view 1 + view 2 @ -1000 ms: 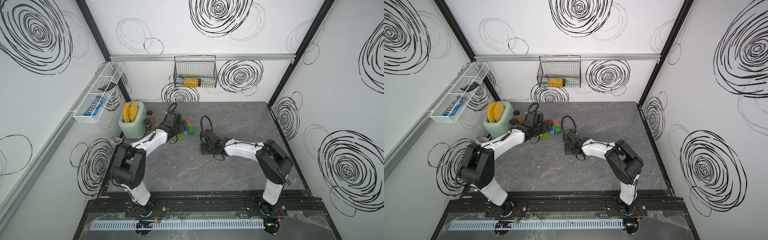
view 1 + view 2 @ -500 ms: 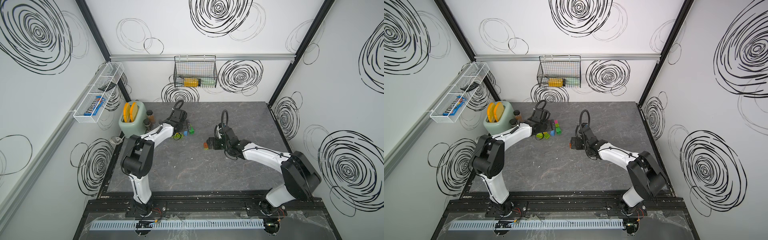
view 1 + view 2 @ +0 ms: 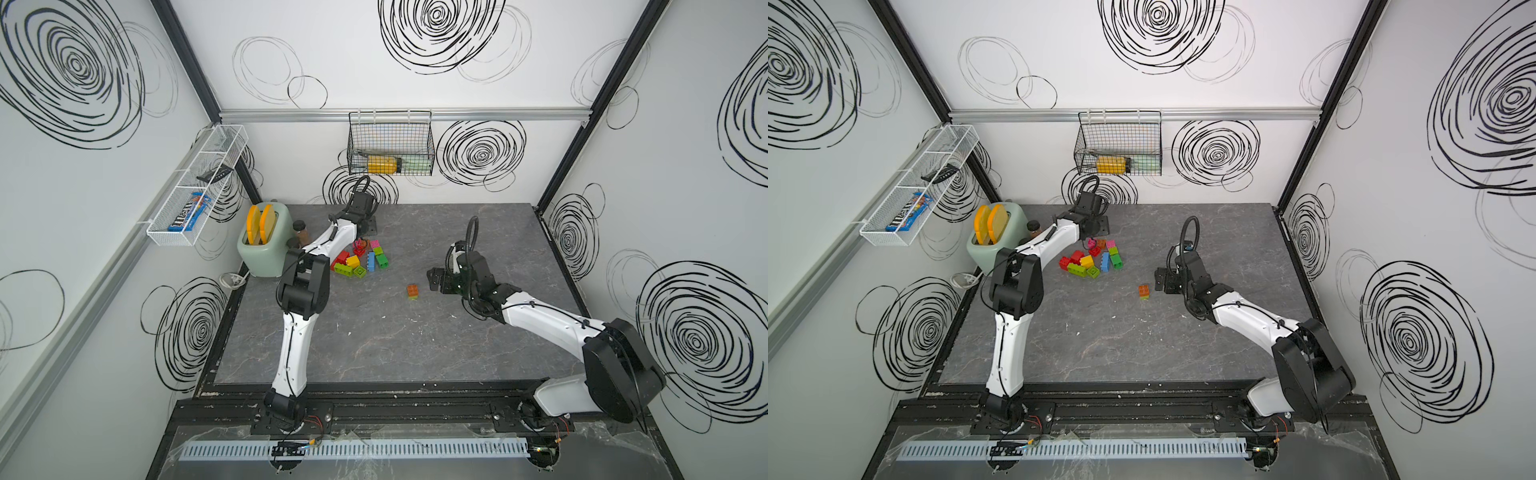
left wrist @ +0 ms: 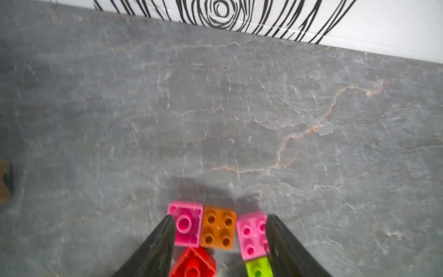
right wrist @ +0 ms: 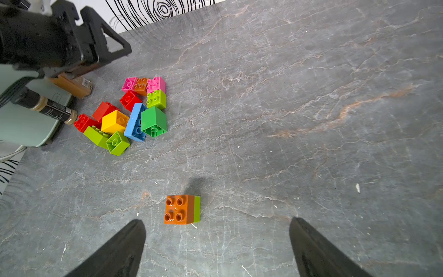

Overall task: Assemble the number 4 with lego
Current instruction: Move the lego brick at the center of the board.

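Right gripper (image 5: 217,220) jaws wide apart, empty | orange-on-lime stack (image 5: 182,209) at its 9 o'clock in both top views, untouched, on worktop (image 5: 311,144) | lego pile (image 5: 134,112) at stack's 10 o'clock | left gripper (image 4: 219,216) part-spread above pile's 12 o'clock edge, gripping nothing

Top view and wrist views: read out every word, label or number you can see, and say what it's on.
"m&m's": on the candy packet in the white wire shelf.
Black label on the bottle: print too small to read.
White sticker on the brown container: too small to read.
No text on the lego bricks.
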You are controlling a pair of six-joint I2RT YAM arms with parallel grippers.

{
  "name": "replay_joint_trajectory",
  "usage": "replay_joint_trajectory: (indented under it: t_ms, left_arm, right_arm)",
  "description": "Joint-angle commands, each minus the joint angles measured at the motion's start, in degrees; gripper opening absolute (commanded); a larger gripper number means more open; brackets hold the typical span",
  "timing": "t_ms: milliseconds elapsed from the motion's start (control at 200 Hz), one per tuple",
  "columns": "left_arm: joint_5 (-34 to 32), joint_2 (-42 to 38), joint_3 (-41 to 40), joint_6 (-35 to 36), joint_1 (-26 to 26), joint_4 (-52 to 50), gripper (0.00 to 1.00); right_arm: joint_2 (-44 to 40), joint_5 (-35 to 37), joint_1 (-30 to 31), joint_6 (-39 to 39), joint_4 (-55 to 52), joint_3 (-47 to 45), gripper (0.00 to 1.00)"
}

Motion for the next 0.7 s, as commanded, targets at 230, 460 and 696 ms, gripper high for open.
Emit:
replay_joint_trajectory:
  t_ms: [230, 460, 696]
  left_arm:
    - [10.14, 8.45, 6.74, -0.16, 5.07, -0.26, 0.35]
    - [17.55, 8.46, 0.85, -1.12, 5.34, 5.28, 0.31]
    - [21.64, 5.57, -8.90, -4.00, 5.46, 11.78, 0.31]
  right_arm:
    - [-2.83, -0.12, -0.27, -3.08, -0.01, -0.67, 0.99]
    - [-4.07, -0.79, -0.32, -3.28, 0.38, -1.81, 0.98]
    - [-4.68, -1.48, -0.30, -3.61, 0.42, -1.99, 0.97]
